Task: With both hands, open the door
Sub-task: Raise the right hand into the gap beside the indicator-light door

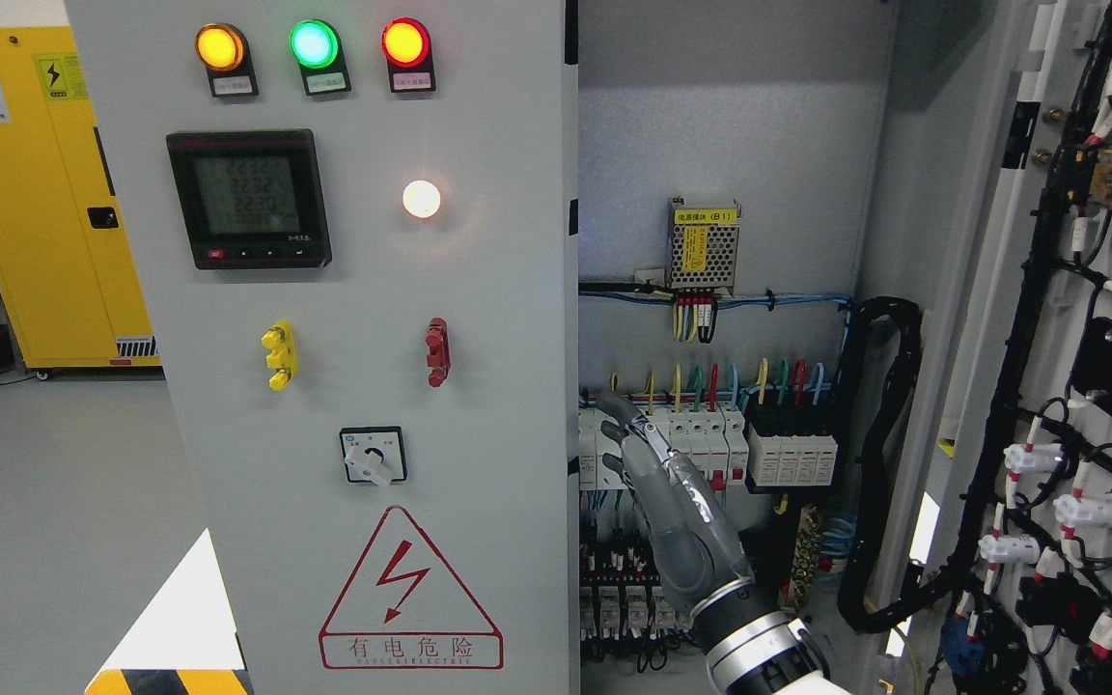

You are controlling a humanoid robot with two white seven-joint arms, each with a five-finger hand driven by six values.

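Two doors stand before us: the left door (324, 367), closed, just left of our right robot hand (657, 492), and the right door (1077, 386), swung wide open well off to its right with black cable looms on its inner face. Our right robot hand reaches up from the lower edge into the open cabinet, fingers extended and released, grasping nothing, its fingertips in front of the white breakers (710, 439). We cannot tell whether they touch. Above the hand sits a power supply (703, 246). On the left door, left of the hand, we see three lamps (313, 46), a meter (249, 198), a rotary switch (373, 456) and a red warning triangle (409, 594). Far left stands a yellow cabinet (44, 193).
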